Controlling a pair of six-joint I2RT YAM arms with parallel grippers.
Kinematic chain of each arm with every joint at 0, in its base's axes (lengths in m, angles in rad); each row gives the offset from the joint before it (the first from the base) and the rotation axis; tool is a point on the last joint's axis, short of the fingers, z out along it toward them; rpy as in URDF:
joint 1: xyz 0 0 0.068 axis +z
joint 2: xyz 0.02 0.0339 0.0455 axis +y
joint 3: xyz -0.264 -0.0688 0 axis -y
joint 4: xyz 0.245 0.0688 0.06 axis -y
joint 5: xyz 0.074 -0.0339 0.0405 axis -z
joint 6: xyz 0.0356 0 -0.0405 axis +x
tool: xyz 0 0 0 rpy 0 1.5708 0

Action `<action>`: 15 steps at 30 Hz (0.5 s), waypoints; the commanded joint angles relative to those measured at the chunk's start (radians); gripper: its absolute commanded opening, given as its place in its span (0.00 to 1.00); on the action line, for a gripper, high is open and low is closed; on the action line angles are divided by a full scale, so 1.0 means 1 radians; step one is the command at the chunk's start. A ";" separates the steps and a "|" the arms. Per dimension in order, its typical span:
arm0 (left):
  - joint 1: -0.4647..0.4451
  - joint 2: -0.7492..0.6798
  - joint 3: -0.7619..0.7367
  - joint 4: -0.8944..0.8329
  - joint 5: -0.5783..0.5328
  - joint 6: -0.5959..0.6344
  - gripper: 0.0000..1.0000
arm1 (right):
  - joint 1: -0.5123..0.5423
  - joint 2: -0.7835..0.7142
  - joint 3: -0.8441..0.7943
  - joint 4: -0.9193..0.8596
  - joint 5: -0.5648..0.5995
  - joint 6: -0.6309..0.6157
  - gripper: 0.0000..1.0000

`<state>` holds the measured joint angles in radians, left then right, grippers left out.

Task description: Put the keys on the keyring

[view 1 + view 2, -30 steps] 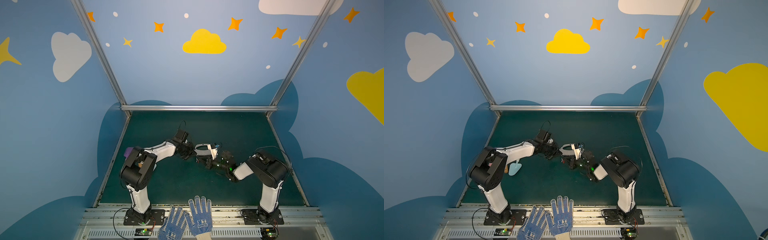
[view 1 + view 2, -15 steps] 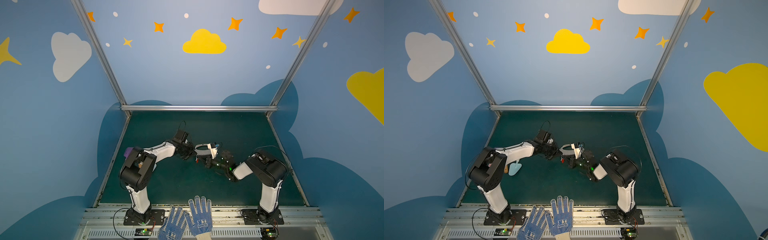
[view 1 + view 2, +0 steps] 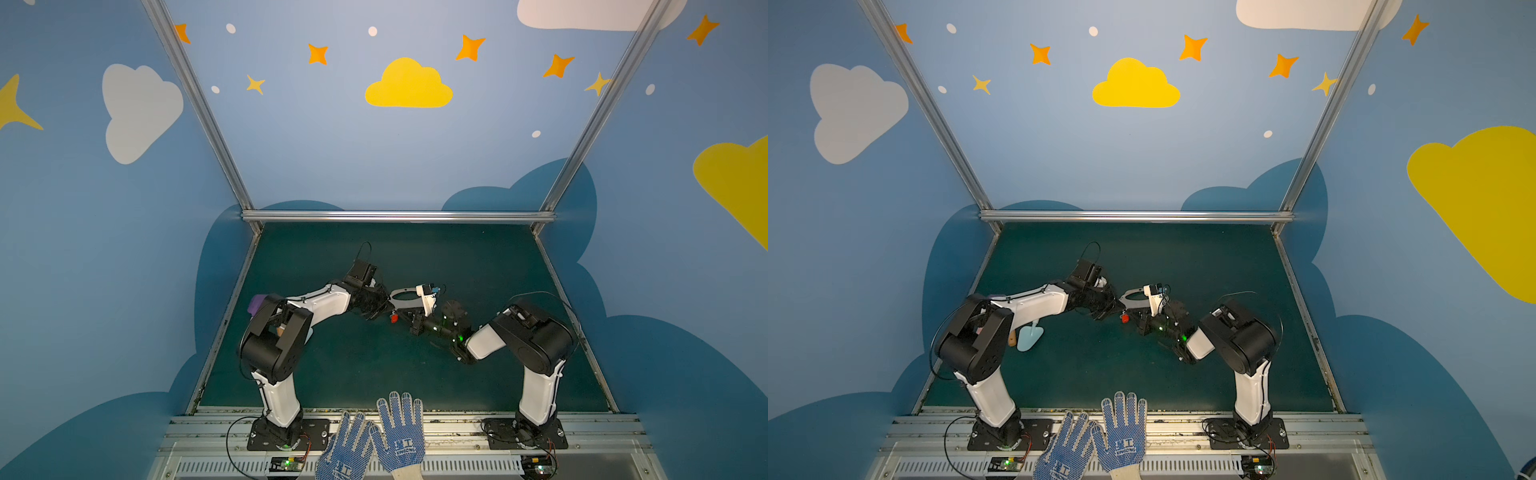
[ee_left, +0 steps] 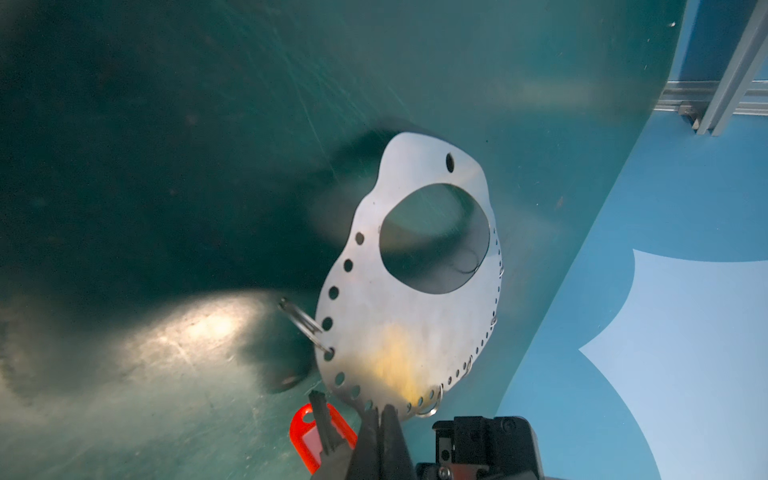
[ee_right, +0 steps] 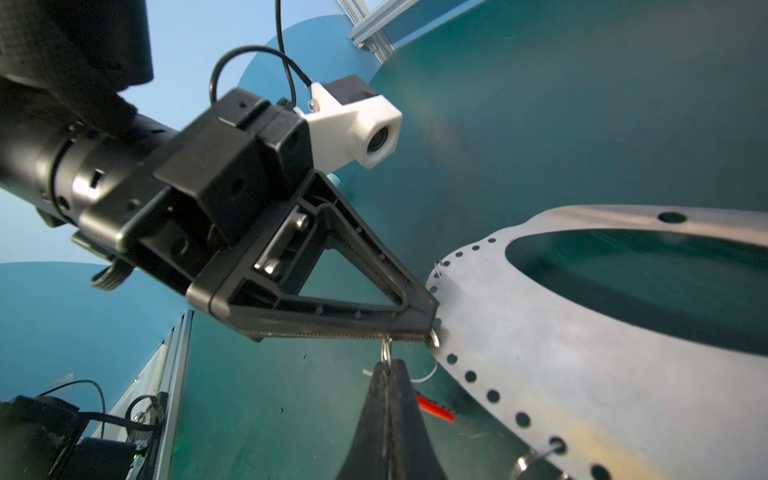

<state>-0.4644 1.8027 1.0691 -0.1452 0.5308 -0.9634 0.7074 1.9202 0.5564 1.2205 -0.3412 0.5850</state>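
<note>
The dark green tabletop point(image 3: 374, 374) is almost bare, so the work is done in its open middle, where the two arms are set tip to tip. A pair of blue dotted gloves point(image 3: 401, 432) is laid on the front rail, and a pale blue toy shovel point(image 3: 1030, 336) is seen near the left arm's base. Neither is touched.

The keyring point(image 4: 399, 332) is found between the arms. It is gripped at its rim by the left tool point(image 4: 380, 415), whose jaws are pressed flat on the metal edge. From the shadow under it, the plate is judged to be held off the tabletop and tilted. This is probably done so that the rim holes are offered to the other arm and the plate is stopped from sliding.

The right tool point(image 5: 387, 370) is closed narrow on the keys point(image 3: 394, 318). A small wire loop is seen poking out between its tips, and the red tag point(image 5: 434, 409) is left hanging just beside them. The loop is held right at the plate's rim, just beside the left tool's finger. Whether it is already threaded cannot be told.

No box, tray or bowl is seen. The only holder is the plate itself: several wire split rings point(image 4: 305, 322) are carried in its rim holes, while most of the holes are empty.
</note>
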 commanded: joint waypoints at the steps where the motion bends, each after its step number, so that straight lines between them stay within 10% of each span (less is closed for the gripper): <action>1: 0.007 -0.039 -0.014 0.004 0.011 0.004 0.04 | -0.014 -0.009 -0.014 0.033 0.036 0.018 0.00; 15: 0.013 -0.045 -0.023 0.005 0.001 0.004 0.04 | -0.023 -0.015 -0.053 0.121 0.056 0.034 0.00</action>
<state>-0.4606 1.7885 1.0645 -0.1337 0.5350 -0.9638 0.6991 1.9198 0.5190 1.2896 -0.3225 0.6125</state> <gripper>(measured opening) 0.048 0.052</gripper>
